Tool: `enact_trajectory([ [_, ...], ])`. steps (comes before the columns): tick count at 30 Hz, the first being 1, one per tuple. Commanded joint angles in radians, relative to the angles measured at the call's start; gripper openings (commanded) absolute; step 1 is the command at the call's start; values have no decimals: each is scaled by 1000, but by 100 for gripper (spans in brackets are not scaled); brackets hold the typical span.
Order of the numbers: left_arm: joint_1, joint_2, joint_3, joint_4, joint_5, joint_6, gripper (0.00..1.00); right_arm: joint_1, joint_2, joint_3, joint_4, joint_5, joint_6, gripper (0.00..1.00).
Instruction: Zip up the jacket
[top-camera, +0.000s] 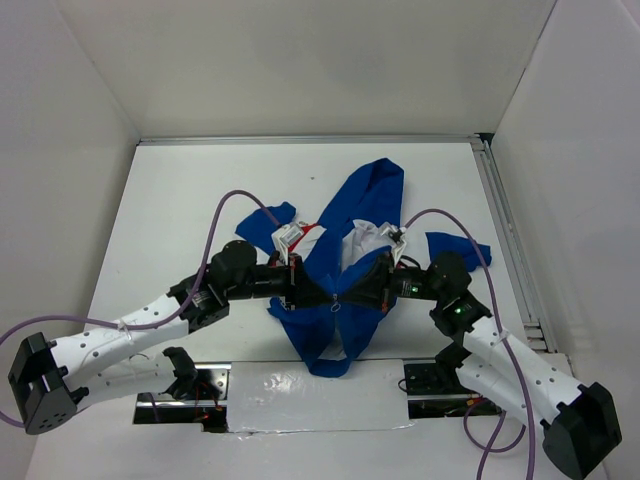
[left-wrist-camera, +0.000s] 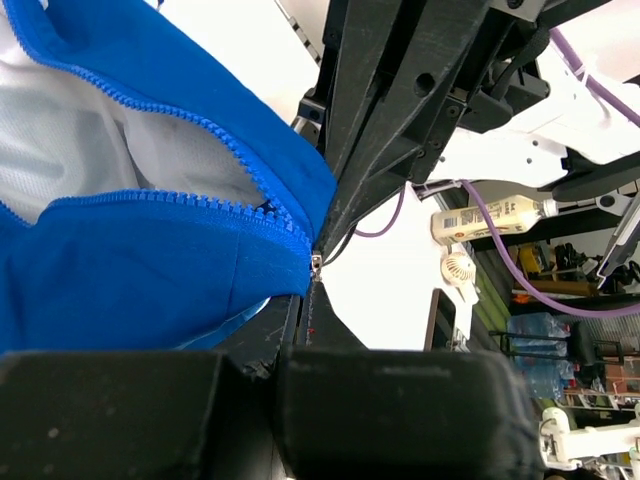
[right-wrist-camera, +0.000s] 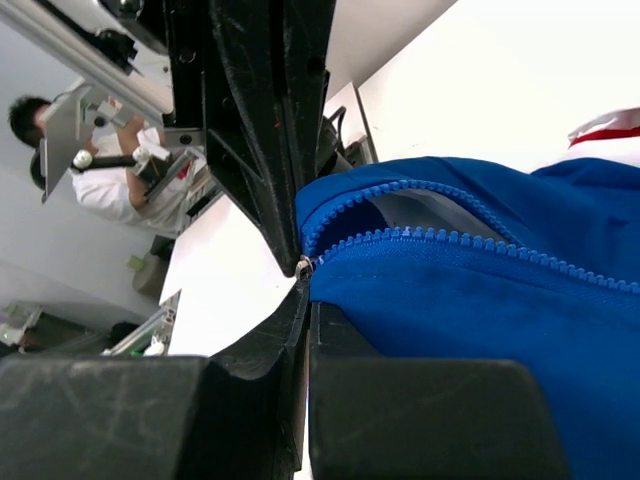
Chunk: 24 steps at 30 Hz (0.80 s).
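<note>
Top external view showed the jacket (top-camera: 365, 195) lying near the middle of the table (top-camera: 190, 200). Its blue cloth was spread from the far side toward the arms, and some white lining and a bit of red were visible near the centre. The left gripper (top-camera: 322, 292) and the right gripper (top-camera: 352, 292) met almost tip to tip at the near part of the jacket, one from each side. The blue hem lay just below them, toward the near edge of the table.

On the left wrist camera, the left gripper's jaws were pressed together with no gap. Their tip touched the small metal slider (left-wrist-camera: 316, 262) at the end of the zipper (left-wrist-camera: 200, 203). The right gripper came down from above to the same spot, its jaws also closed. From the slider the two rows of teeth ran apart, so the zipper was open there and the white lining showed between them.

The right wrist camera gave the same picture from the other side. Its own jaws were closed tight just under the slider (right-wrist-camera: 303, 265), and the blue cloth lay beside them on the right. I could not tell whether each gripper pinched the pull tab or only the cloth edge next to it.
</note>
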Motion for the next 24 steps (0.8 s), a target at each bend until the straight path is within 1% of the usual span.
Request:
enact_trajectory([
  [1, 0, -12, 1, 112, 33, 29, 0, 14, -24, -4, 99, 57, 30, 0],
  [5, -2, -21, -32, 65, 24, 55, 0, 12, -56, -9, 101, 143, 56, 0],
  [10, -6, -21, -50, 19, 5, 63, 0, 11, -36, 22, 108, 134, 74, 0],
  [12, -28, -20, -44, 3, -21, 80, 0, 12, -27, 33, 75, 143, 67, 0],
  [16, -69, -36, -46, 3, -35, 119, 0, 11, -12, 50, 9, 209, 53, 0],
  [19, -85, -56, -53, -15, -58, 107, 0, 11, -1, 73, -33, 241, 44, 0],
  [20, -82, -64, -53, -23, -67, 97, 0, 11, 5, 89, -116, 258, 6, 1],
  [21, -83, -66, -53, -34, -76, 86, 0, 12, 17, 129, -176, 264, -16, 6],
  [22, -83, -66, -50, -50, -104, 64, 0, 17, 33, 145, -273, 269, -39, 11],
  [23, -83, -67, -49, -54, -108, 63, 0, 23, 39, 155, -309, 275, -79, 19],
  [24, -83, -66, -47, -52, -115, 55, 0, 29, 42, 163, -339, 281, -85, 24],
])
